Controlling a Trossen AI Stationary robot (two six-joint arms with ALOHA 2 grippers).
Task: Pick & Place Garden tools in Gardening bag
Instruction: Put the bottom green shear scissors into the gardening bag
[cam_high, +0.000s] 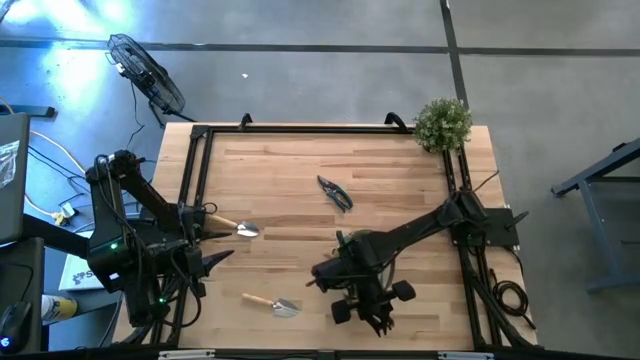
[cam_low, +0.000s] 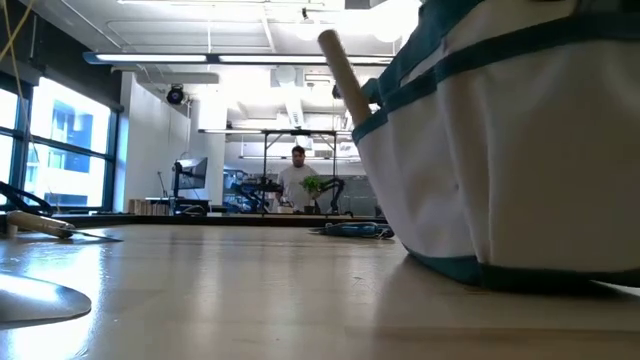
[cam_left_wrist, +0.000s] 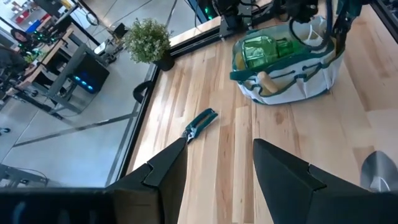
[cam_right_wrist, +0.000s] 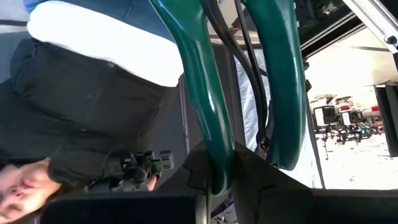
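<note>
High view: the right tool (cam_high: 362, 300) holds a green-handled hand tool near the desk's (cam_high: 300, 170) front edge.
Its jaws pinch one of the hard green handles (cam_right_wrist: 214, 93); the soft beige bag (cam_left_wrist: 289, 59) with dark green trim stands on the desk and already carries a green spray bottle (cam_left_wrist: 264, 50) and a wooden handle. The left tool (cam_left_wrist: 217, 168) hangs at the desk's left side, jaws partly open and empty, just beside a wooden-handled metal trowel (cam_high: 237, 228). A second trowel (cam_high: 272, 303) and green-handled pruning shears (cam_high: 335, 192) lie loose. Next, probably, the left tool closes on that near trowel.
</note>
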